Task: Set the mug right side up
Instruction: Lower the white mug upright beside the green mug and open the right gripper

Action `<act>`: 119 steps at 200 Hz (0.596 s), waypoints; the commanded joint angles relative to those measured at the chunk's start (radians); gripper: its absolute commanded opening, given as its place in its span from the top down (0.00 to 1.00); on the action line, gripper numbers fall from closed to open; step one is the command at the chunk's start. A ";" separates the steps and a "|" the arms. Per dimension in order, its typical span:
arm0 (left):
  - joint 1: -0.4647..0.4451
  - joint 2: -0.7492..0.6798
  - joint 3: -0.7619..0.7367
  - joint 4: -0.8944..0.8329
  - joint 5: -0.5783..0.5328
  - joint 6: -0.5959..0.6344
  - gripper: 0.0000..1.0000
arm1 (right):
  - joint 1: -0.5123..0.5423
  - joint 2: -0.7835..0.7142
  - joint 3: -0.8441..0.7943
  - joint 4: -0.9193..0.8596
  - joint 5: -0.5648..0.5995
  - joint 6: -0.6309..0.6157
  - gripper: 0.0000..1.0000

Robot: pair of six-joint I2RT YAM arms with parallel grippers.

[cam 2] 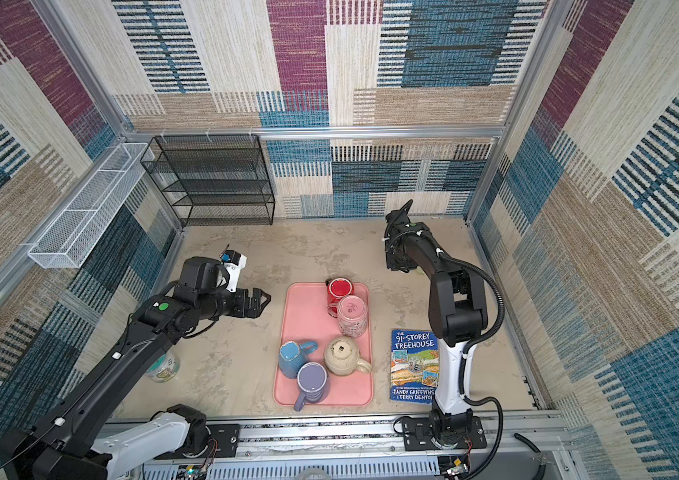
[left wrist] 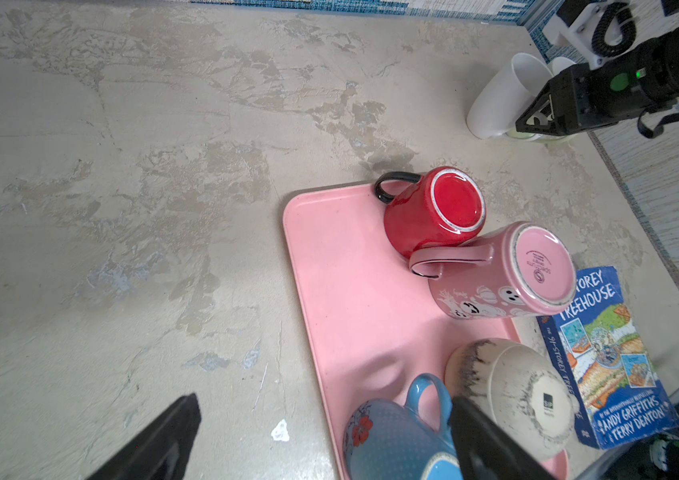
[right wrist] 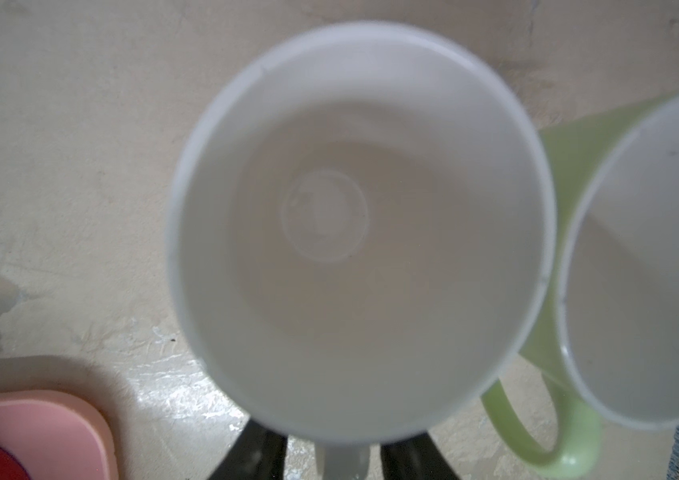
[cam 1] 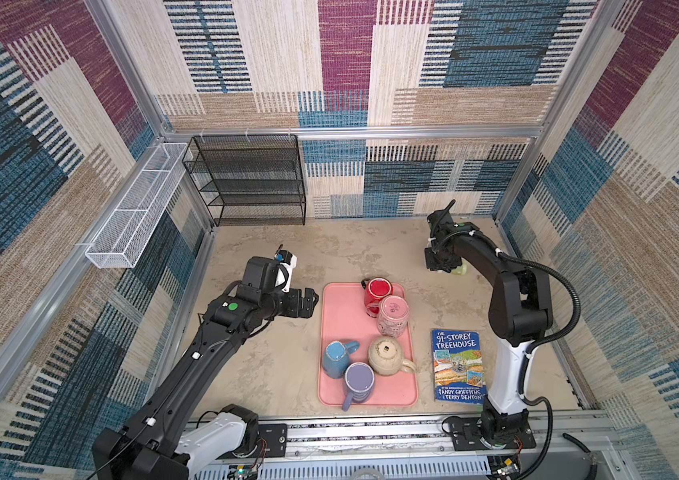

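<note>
White mug upright, handle between right fingers, gaps either side.

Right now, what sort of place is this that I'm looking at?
Probably a robot test cell, not a real kitchen. Two robot arms are bolted to a rail, carpet-patterned walls sit in an aluminium frame, and a tray of mugs is laid out like props.

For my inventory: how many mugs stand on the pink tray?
5: red ceramic mug, pink ghost-print mug at its far end; blue mug, purple mug, speckled beige mug at its near end.
</note>
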 commanded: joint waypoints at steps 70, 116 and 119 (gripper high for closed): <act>0.007 0.008 0.000 0.011 0.023 0.024 0.01 | 0.001 -0.061 0.001 0.037 -0.034 -0.006 0.44; 0.015 0.017 0.005 0.011 0.039 0.024 0.02 | 0.000 -0.095 -0.003 0.040 -0.056 -0.008 0.38; 0.017 0.017 0.004 0.011 0.039 0.022 0.02 | 0.001 -0.099 -0.005 0.041 -0.056 -0.008 0.38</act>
